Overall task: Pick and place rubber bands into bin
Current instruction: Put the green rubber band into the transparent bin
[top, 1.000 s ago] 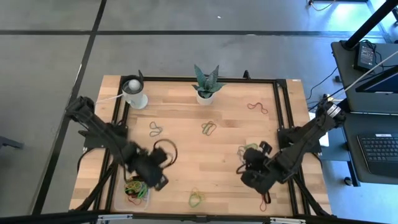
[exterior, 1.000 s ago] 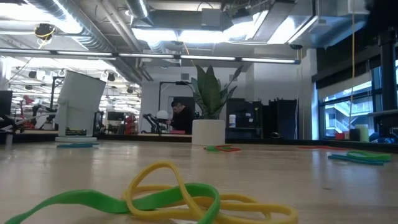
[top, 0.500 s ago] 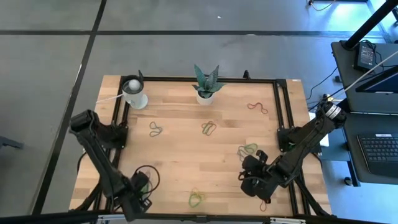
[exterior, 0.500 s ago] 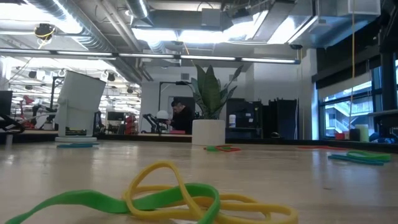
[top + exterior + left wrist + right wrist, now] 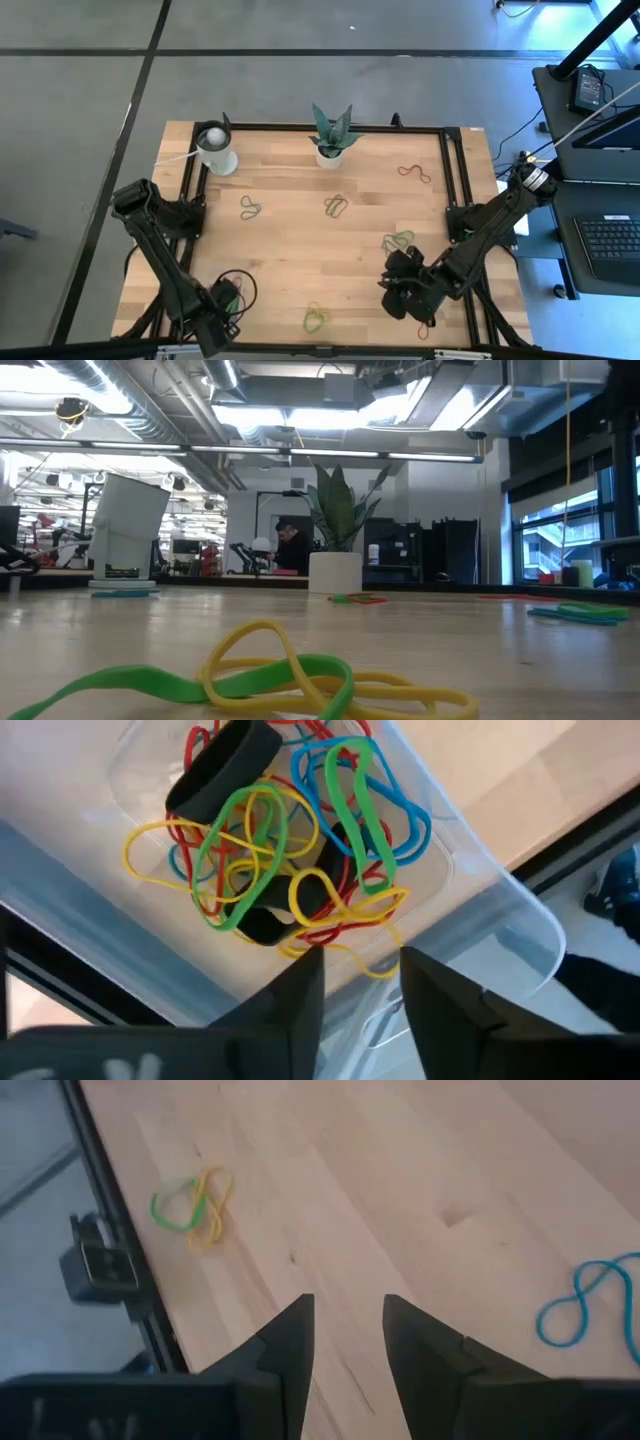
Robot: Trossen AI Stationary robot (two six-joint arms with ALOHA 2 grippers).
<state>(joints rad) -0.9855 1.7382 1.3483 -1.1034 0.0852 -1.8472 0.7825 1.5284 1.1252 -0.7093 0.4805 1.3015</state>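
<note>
Clear plastic: the bin (image 5: 490, 910), at the table's near left corner, directly under the left gripper (image 5: 360, 970). It holds a tangle of rubber bands (image 5: 280, 860) in green, yellow, red, blue and black. The left gripper's jaws stand slightly apart above this tangle, holding nothing.

Pale wood: the table (image 5: 290, 240), black-framed.

Loose bands on the table: a green-and-yellow pair (image 5: 316, 320) at the near edge, large in the low view's foreground; a blue band (image 5: 249, 208) left of centre; a mixed cluster (image 5: 336, 206) at centre; a green-and-blue pair (image 5: 400, 240) right of centre; a red one (image 5: 414, 173) toward the far right.

Right gripper (image 5: 345, 1330): well above bare wood at the near right, jaws apart, empty.

Far edge: a white cup (image 5: 216, 148) and a potted plant (image 5: 331, 135).
</note>
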